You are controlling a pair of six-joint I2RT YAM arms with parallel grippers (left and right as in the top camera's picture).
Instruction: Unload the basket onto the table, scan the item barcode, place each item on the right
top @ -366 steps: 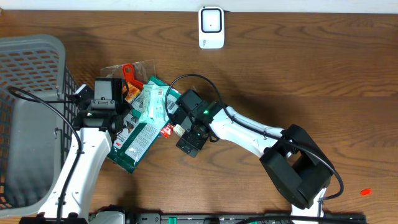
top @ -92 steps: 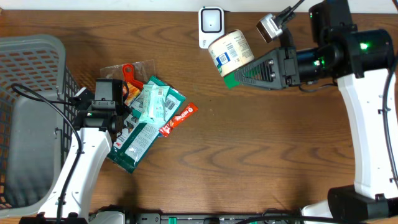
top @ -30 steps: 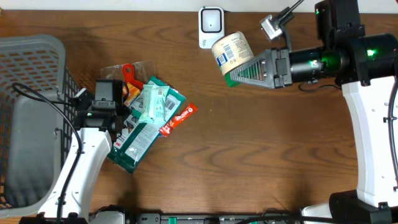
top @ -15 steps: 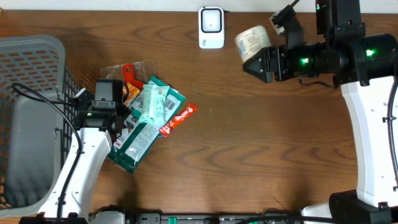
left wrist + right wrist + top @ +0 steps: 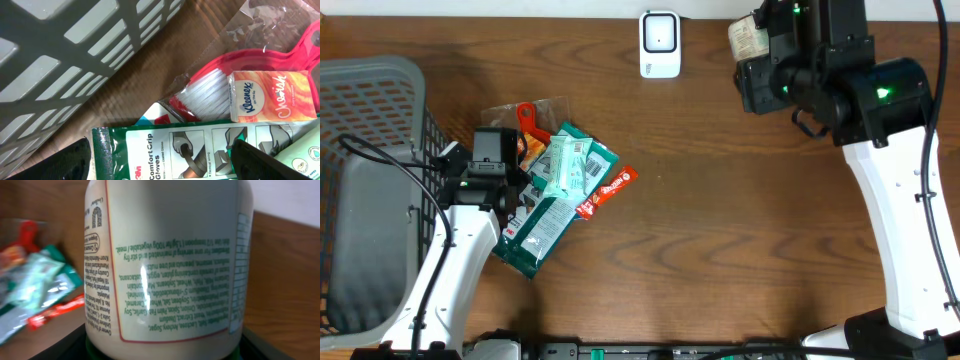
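Cream-labelled jar (image 5: 167,260) clamped at its green-lidded end between the jaws of the right gripper (image 5: 763,68), near the far edge of the wooden table (image 5: 720,230), just right of the white scanner (image 5: 660,44). Left gripper (image 5: 165,167) spread wide, holding nothing, over the packets (image 5: 165,147) beside the grey basket (image 5: 370,85).

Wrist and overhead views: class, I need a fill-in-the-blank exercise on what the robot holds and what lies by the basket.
The right gripper is shut on a labelled ___.
The orange tissue pack bears the brand name ___.
The green packet holds Comfort Grip ___.
The slatted basket is ___ in colour.
Missing words: jar; Kleenex; Gloves; grey.
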